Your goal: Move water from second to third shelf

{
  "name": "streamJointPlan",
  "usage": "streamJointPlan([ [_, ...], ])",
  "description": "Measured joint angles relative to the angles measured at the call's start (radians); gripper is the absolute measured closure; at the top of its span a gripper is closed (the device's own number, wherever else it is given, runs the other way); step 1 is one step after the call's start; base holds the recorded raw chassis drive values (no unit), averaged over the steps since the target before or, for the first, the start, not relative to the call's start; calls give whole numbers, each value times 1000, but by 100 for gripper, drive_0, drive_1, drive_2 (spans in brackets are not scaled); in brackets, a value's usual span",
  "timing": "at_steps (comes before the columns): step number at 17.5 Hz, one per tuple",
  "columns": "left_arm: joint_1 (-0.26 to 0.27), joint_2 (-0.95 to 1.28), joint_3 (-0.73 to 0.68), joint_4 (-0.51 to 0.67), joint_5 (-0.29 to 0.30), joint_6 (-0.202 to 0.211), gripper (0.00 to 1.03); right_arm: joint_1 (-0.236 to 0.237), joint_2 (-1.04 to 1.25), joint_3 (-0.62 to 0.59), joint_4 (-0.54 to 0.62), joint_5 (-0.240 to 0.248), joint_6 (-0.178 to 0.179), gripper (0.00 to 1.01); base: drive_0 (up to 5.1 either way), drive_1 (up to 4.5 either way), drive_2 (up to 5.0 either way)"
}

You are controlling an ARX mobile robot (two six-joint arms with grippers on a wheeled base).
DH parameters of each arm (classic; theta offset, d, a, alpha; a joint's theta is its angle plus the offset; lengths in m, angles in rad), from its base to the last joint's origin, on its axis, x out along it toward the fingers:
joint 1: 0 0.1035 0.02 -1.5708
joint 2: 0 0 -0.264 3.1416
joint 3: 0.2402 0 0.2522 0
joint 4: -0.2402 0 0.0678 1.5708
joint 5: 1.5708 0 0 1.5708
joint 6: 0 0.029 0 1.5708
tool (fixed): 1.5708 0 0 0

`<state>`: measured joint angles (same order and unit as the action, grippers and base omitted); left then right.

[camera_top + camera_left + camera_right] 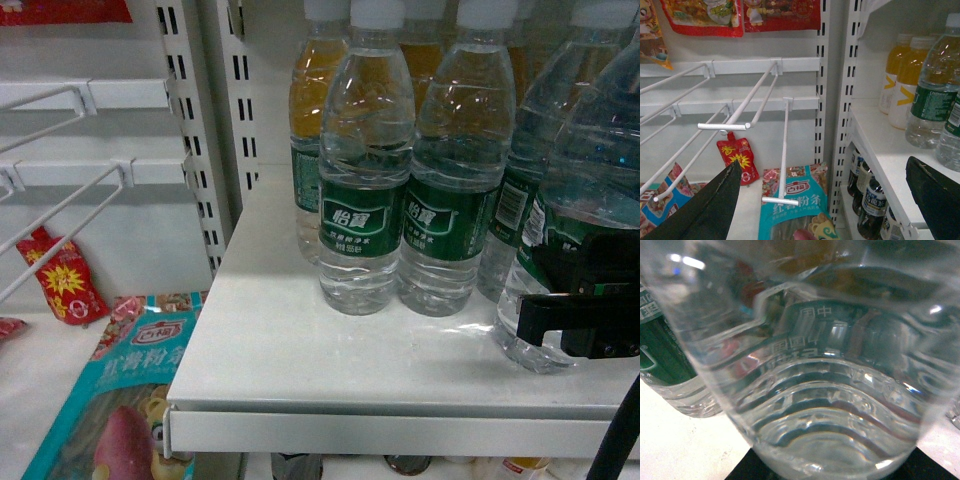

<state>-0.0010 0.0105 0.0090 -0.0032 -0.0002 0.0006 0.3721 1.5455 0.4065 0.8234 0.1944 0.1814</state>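
1. Presently, the white shelf [300, 350] serves as the landmark; it carries a group of clear ribbed water bottles with white caps and dark green labels
2. The water bottle [575, 200] at the right end of the shelf, close to its front edge, stands upright on the shelf; the right gripper [580, 310] sits at its lower body, with one black finger across the base and another against the label
3. In the right wrist view this bottle [815, 390] fills nearly the whole frame, its ribbed lower body just above a dark part of the gripper; the fingers are placed around it, but whether they press on it cannot be told
4. Two like bottles [365, 160] [450, 170] stand side by side, touching, toward the middle of the shelf; further ones stand behind them
5. Orange-drink bottles [902, 75] stand at the back of the shelf, behind the water
6. The left gripper [825, 210] hangs left of the shelf, facing the wire hooks [730, 125]; its two black fingers [705, 210] are spread wide apart with nothing between them
7. Below and left of the shelf lie a teal snack packet [110, 400] and a red sachet [60, 280]
8. Dark bottles [867, 200] stand on the level beneath the shelf
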Motion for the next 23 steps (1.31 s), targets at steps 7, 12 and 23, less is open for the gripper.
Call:
streamJointPlan([
  [7,0,0,0,0,0,0,5,-8,0,0,-1,0,-3,64,0,0,0],
  [12,0,0,0,0,0,0,5,-13,4,0,5,-5,-3,64,0,0,0],
  [23,0,0,0,0,0,0,5,-26,15,5,19,-11,-12,29,0,0,0],
])
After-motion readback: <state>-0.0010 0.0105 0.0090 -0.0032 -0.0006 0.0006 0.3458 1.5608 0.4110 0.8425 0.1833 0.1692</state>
